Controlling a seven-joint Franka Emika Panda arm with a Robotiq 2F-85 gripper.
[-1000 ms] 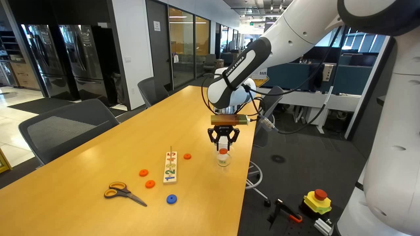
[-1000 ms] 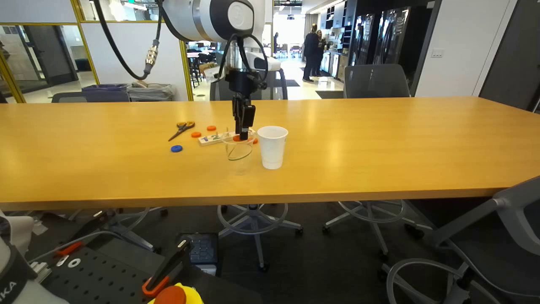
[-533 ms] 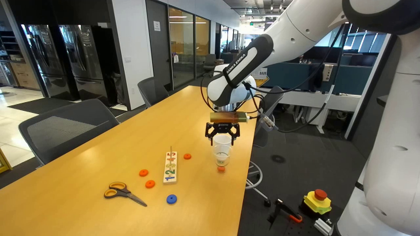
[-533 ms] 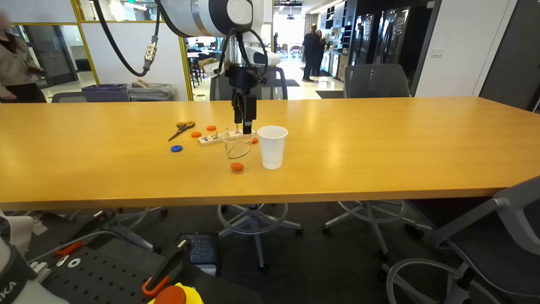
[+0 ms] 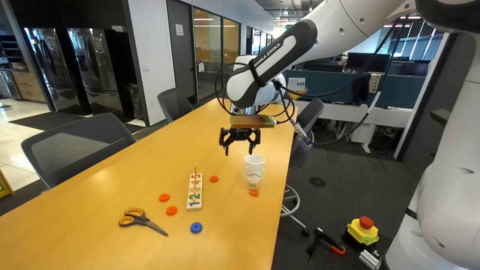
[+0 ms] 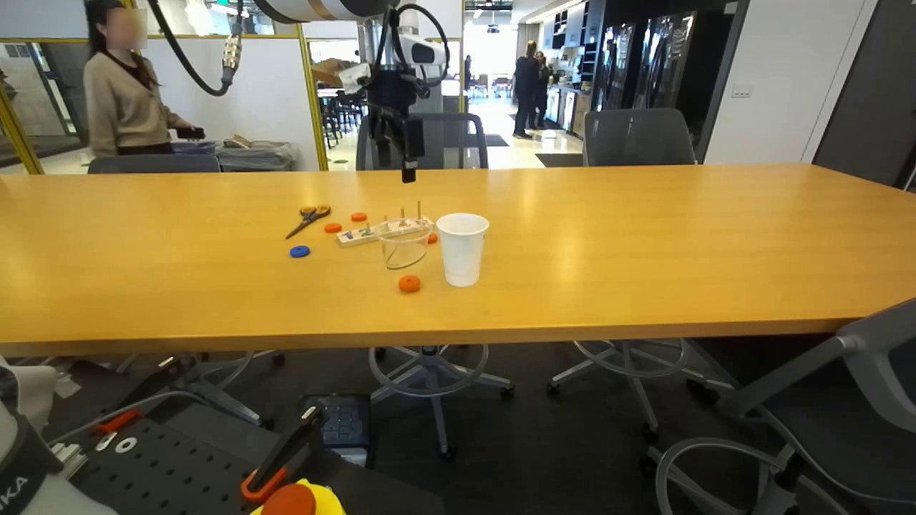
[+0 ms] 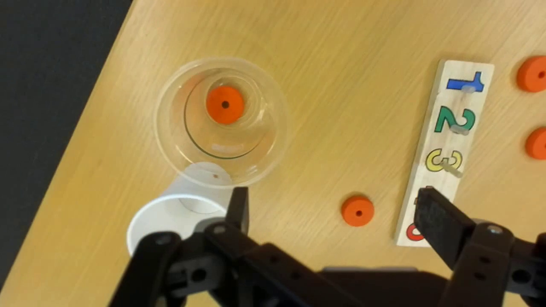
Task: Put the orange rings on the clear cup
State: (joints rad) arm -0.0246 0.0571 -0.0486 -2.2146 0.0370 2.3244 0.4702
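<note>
Clear cup [image 7: 262, 132] holds one of four orange rings [image 7: 226, 114].

The clear cup [image 7: 223, 136] is glossy plastic, probably smooth.

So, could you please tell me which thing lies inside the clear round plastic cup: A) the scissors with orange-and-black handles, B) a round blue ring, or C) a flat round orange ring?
C: the wrist view shows a flat round orange ring at the bottom of the clear cup.
</note>
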